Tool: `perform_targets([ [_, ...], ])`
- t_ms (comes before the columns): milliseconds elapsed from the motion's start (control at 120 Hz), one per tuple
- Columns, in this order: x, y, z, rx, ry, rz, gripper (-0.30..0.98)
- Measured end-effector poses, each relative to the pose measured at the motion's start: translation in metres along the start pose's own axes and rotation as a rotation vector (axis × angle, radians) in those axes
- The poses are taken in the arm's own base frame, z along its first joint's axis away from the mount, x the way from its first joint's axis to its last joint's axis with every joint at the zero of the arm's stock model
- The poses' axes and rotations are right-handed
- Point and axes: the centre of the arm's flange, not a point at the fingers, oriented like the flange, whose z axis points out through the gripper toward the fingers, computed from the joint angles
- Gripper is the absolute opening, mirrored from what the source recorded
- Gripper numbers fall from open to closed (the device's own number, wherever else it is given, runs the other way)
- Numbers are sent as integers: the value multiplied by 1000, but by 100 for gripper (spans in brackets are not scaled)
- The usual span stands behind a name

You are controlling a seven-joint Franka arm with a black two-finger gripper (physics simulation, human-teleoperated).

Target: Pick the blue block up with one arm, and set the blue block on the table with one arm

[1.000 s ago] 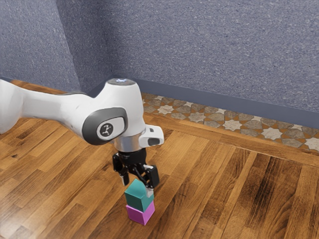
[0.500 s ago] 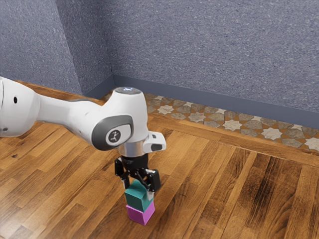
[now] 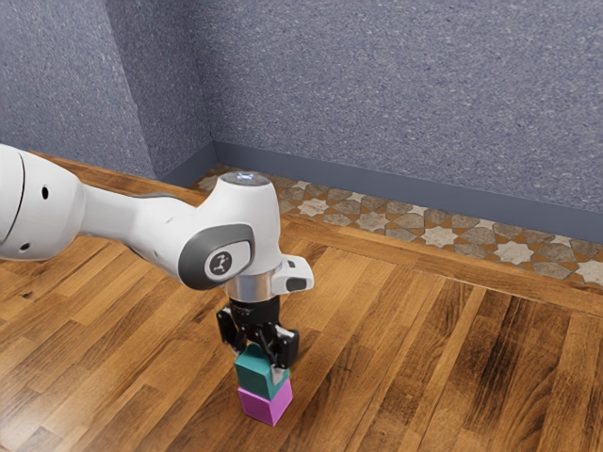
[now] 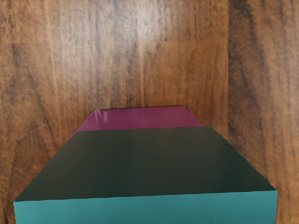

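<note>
Wooden surface [image 3: 405, 386], blue block [image 3: 256, 377] level, edges upright

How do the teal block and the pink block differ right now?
Color: the teal block is blue-green, while the pink block is purplish pink.
Place: the teal block sits on top of the pink block, which stands on the wooden table.
Gripper: it is down at the teal block, with the pink block below.
Shared: both are plain, box-shaped blocks.
</note>
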Motion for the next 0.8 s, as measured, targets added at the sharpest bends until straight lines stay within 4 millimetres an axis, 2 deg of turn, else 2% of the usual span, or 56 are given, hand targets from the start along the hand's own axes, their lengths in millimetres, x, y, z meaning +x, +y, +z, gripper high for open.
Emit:
perform_targets([
  [283, 1, 1, -2, 6, 10, -1, 37],
  [458, 13, 2, -25, 14, 65, 5, 31],
  [525, 20, -11, -31, 23, 80, -14, 31],
  [625, 31, -46, -35, 37, 89, -70, 30],
  [725, 46, -77, -27, 57, 77, -121, 31],
  [800, 54, -84, -14, 74, 56, -132, 31],
])
